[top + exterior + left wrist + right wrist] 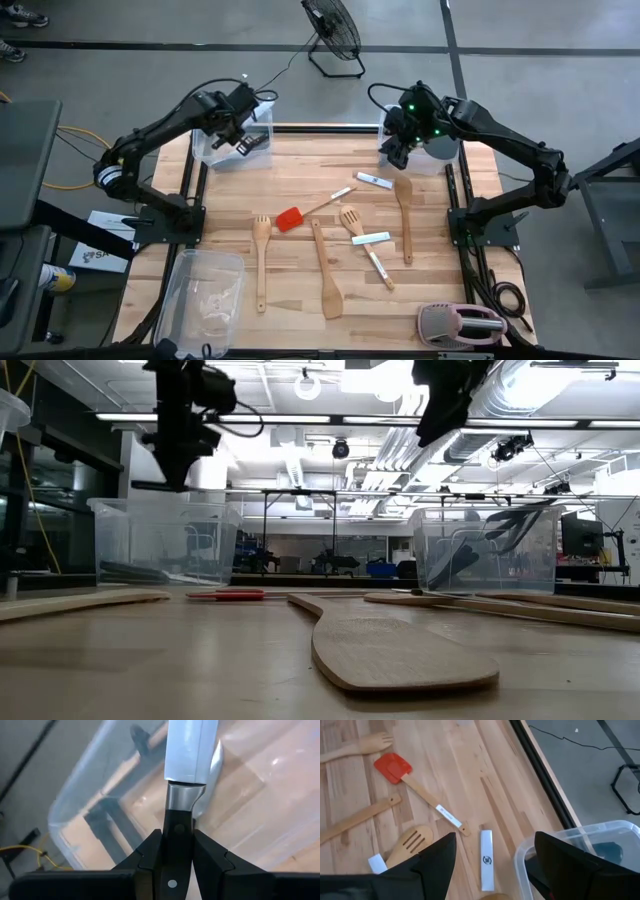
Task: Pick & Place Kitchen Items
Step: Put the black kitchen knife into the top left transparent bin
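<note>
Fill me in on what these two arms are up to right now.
The left gripper is shut on a black-handled knife, holding it over the clear bin at the table's far left corner. The right gripper is open above the far right bin. Wooden utensils and a red spatula lie on the table.

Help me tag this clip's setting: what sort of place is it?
Probably an industrial lab or workshop, not a home kitchen: exposed ceiling ducts, a concrete floor with a floor fan, and a butcher-block table fitted with robot arms.
</note>
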Robot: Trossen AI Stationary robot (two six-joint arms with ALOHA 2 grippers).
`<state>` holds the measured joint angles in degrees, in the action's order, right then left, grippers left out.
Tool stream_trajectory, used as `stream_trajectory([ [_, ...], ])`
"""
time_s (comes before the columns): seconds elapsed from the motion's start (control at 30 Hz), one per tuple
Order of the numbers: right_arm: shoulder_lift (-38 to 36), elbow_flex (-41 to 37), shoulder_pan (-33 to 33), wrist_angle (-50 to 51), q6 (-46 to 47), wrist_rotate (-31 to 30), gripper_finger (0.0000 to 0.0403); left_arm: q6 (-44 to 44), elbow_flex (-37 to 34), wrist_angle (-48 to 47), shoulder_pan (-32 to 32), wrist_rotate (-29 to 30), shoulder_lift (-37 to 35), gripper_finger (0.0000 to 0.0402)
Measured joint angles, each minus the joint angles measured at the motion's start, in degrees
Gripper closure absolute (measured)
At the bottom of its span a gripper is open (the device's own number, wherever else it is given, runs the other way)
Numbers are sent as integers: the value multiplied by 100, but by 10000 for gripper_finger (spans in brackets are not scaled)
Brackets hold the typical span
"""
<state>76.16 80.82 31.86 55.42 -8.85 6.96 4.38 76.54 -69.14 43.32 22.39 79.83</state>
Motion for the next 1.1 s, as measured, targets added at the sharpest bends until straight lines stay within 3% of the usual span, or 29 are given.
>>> stream_trajectory([
  [0.37,0,0,1,-93,27,-2,141,-298,-619,99,330,-151,-2,326],
  [1.1,0,0,2,-88,305,-131,141,-413,-1178,513,329,-25,2,326],
])
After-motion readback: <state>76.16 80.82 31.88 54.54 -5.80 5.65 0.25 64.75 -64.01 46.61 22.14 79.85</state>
